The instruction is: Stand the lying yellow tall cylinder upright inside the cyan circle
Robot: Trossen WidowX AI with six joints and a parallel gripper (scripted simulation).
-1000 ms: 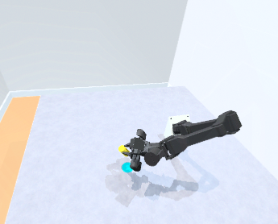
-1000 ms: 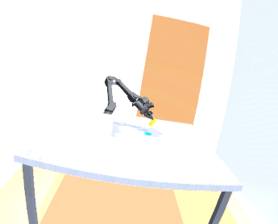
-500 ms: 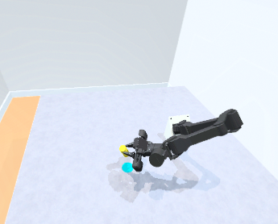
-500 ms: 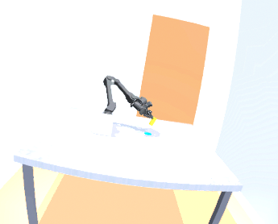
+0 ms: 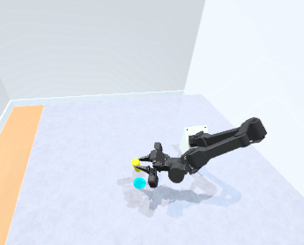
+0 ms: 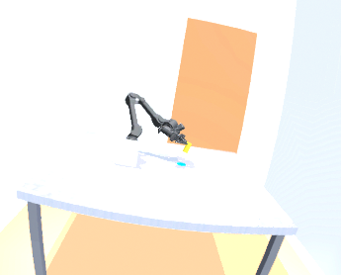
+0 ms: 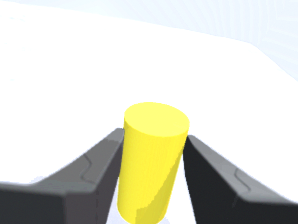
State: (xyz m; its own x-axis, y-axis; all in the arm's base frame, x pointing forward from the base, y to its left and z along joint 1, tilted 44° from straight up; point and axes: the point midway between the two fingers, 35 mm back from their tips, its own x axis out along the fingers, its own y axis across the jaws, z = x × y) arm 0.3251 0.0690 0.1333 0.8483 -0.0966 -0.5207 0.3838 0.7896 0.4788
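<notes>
My gripper is shut on the yellow tall cylinder. The cylinder is in the air above the table, a little tilted from upright in the exterior view, with its upper end between the fingertips. The cyan circle lies flat on the table. In the exterior view it is below the cylinder and slightly to its left. The circle is not seen in the wrist view.
The arm reaches over the pale table from its white base block. Shadows of the arm fall around the circle. An orange panel stands beyond the table's edge.
</notes>
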